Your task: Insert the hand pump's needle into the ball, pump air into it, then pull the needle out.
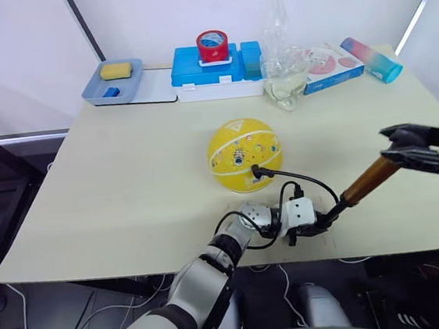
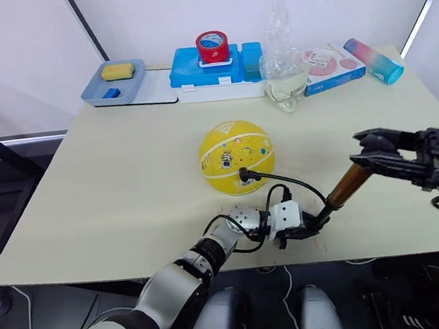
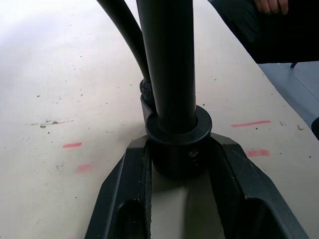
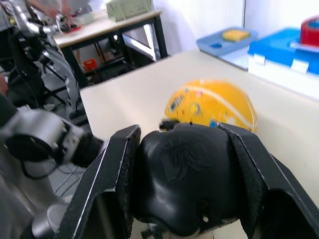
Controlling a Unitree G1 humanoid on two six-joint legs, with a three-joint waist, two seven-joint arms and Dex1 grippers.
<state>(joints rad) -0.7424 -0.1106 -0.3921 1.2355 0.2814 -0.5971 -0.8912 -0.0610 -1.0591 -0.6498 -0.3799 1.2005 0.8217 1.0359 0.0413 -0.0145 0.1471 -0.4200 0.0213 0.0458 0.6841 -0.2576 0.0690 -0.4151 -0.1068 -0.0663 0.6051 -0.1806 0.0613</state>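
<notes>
The yellow ball (image 1: 244,154) rests mid-table. The hand pump (image 1: 367,183) slants up from near the table's front edge, its gold barrel rising to the right. My left gripper (image 1: 314,227) is shut on the pump's black bottom cap (image 3: 177,144), one finger on each side. At the upper end, my right gripper (image 1: 390,145) is shut on the black handle (image 4: 182,177). The thin black hose (image 1: 307,180) arcs from the pump's base to the ball's front. The needle's black fitting (image 1: 259,170) sits against the ball there, and the metal pin is hidden.
At the back stand a blue box (image 1: 206,75) with a red tape roll (image 1: 212,46) on it, a grey tray (image 1: 133,78) with a yellow sponge, a clear plastic bag (image 1: 284,71), a flat carton (image 1: 327,65) and a pink-blue tube (image 1: 372,60). The table's front edge (image 1: 136,266) runs close under my left gripper.
</notes>
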